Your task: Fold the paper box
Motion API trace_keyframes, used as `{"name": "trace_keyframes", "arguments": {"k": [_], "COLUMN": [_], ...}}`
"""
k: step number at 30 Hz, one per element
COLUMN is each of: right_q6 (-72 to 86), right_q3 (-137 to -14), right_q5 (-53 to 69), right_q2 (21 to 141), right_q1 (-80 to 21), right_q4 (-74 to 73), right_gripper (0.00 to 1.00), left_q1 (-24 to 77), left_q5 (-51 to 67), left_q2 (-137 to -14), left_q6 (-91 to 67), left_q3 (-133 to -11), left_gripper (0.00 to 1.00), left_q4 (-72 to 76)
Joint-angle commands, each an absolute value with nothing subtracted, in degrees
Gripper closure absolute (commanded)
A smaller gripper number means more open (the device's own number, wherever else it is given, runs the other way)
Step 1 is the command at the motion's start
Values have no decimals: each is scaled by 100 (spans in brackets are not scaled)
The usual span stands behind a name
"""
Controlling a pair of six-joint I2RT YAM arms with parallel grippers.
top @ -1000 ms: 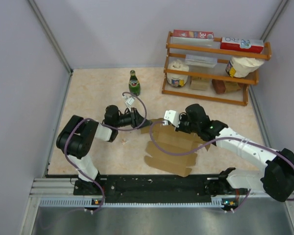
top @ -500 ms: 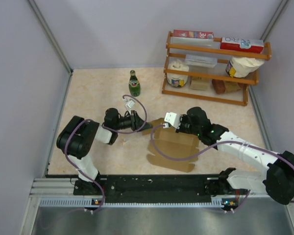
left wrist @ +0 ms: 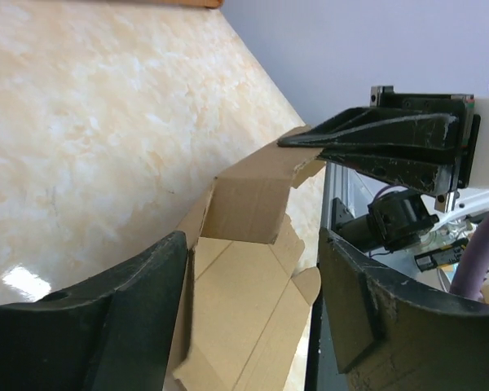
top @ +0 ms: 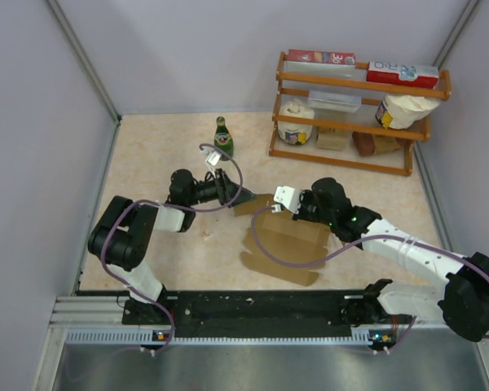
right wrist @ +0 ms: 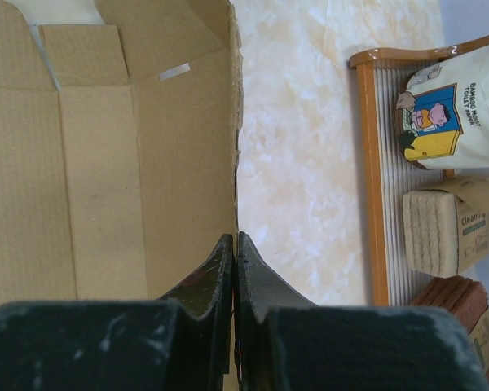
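Paper box [top: 284, 240], one, brown and partly raised, at the middle of the desk [top: 159, 155]. Hands, two: the left hand [left wrist: 250, 238] stands wide at the box's far-left corner, with a raised flap just ahead of its fingers. The right hand [right wrist: 235, 244] is pinched narrow on a raised edge at the box's far side. Beyond the box stands one green bottle [top: 222, 138]; to the far right, one wooden rack [top: 342, 162]. Open desk lies left of the box and between box and bottle.
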State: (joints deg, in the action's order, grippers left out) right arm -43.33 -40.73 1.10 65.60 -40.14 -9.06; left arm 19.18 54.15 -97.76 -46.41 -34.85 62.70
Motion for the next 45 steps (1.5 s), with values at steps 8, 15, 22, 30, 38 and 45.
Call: {"name": "trace_keyframes", "arguments": {"k": [8, 15, 22, 30, 38, 45], "right_q6": [-4096, -4157, -4096, -3630, -3454, -3691], "right_q3": [-4245, -4245, -4420, -4684, -4887, -4913], "right_q5": [290, 448, 642, 167, 307, 273], "right_q2": [6337, 6144, 6249, 6574, 6759, 6759], "right_q1": [-4078, -4096, -4087, -4096, -4087, -4087], "right_q4": [-949, -1116, -1239, -1142, -1186, -1344], "right_gripper": [100, 100, 100, 100, 100, 100], "left_q1": [1011, 1054, 1528, 1846, 1854, 1854], "left_q5": [4650, 4184, 4025, 4122, 4157, 4175], "left_q2": [-9826, -9887, -9905, -9967, -9879, -9809], "left_q6": [-4941, -3781, -2814, -2768, -2646, -2470], "left_q3": [-4060, -4596, -4614, -4167, -4069, -4060], "left_gripper": [30, 32, 37, 39, 40, 40], "left_q4": [5901, 3808, 2778, 3155, 3182, 3146]}}
